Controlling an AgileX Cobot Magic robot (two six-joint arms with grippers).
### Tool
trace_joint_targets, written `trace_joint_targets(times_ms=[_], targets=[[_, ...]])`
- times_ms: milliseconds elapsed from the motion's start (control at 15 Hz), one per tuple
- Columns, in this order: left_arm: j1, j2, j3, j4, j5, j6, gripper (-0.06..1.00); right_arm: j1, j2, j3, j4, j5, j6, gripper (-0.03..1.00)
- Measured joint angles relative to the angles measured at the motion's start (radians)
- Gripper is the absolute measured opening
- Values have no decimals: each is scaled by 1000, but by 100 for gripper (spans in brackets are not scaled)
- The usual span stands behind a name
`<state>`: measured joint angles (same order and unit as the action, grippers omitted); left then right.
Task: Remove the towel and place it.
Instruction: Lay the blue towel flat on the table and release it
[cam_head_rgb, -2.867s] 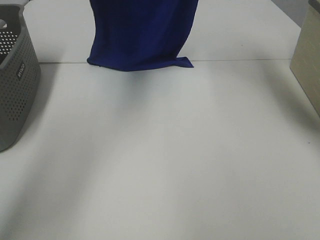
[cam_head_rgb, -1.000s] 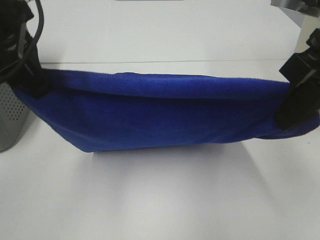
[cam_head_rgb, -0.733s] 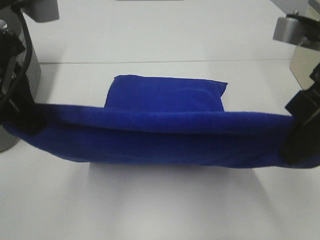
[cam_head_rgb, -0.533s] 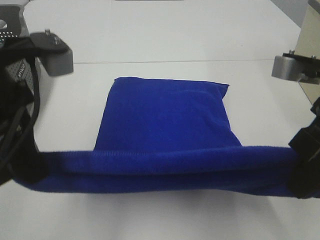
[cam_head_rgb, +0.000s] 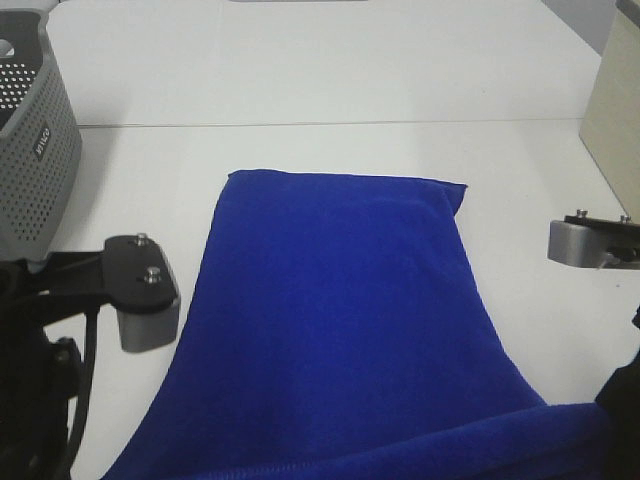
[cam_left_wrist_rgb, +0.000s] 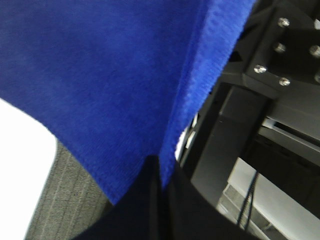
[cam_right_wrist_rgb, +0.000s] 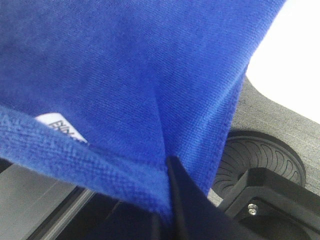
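A single grey perforated basket (cam_head_rgb: 35, 150) stands at the far left of the white table (cam_head_rgb: 300, 80), outboard of the left arm (cam_head_rgb: 40, 380) and well apart from its jaws. Only a sliver of the basket's rim and inside shows, so what it holds cannot be told. The left gripper (cam_left_wrist_rgb: 157, 164) has its two dark fingers pressed fully together on one corner of the towel (cam_head_rgb: 340, 320), the thick blue hem running straight into the pinch. Between the two pairs of jaws hangs the near edge of the one royal-blue plush cloth, lifted off the surface. From that raised edge the cloth slopes away from the jaws and lies spread on the table, its far edge flat just short of the seam line and clear of the basket. The right gripper (cam_right_wrist_rgb: 170, 162) is likewise clamped tight on the opposite near corner, cloth bunched into folds where the fingers meet. One small white label (cam_right_wrist_rgb: 59, 127) with dark print shows on the cloth just beside those right jaws. Beyond the right arm (cam_head_rgb: 620, 400), outboard of its jaws and apart from the cloth, one pale beige panel (cam_head_rgb: 615, 120) rises at the table's edge. Counted in all: one basket, one towel, one label, one panel, two grippers.
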<state>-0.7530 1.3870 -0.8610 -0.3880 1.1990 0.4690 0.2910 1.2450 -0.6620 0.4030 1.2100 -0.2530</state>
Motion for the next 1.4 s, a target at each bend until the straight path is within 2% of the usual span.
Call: trace_joint_targets(times_ms=[200,467,867,1400], targets=[[-59,34,14,-28,-4,5,0,0,-1,12,-1,1,0,3],[-61,124,16,-41,-2,6,0,0,-1,12,28,0,0,3],[-62,131,16,-55,-1,6,0,0,-1,12,54,0,0,4],[-62,131,16,-63,2,-2,0,0,-1,65,79,0,0,20]])
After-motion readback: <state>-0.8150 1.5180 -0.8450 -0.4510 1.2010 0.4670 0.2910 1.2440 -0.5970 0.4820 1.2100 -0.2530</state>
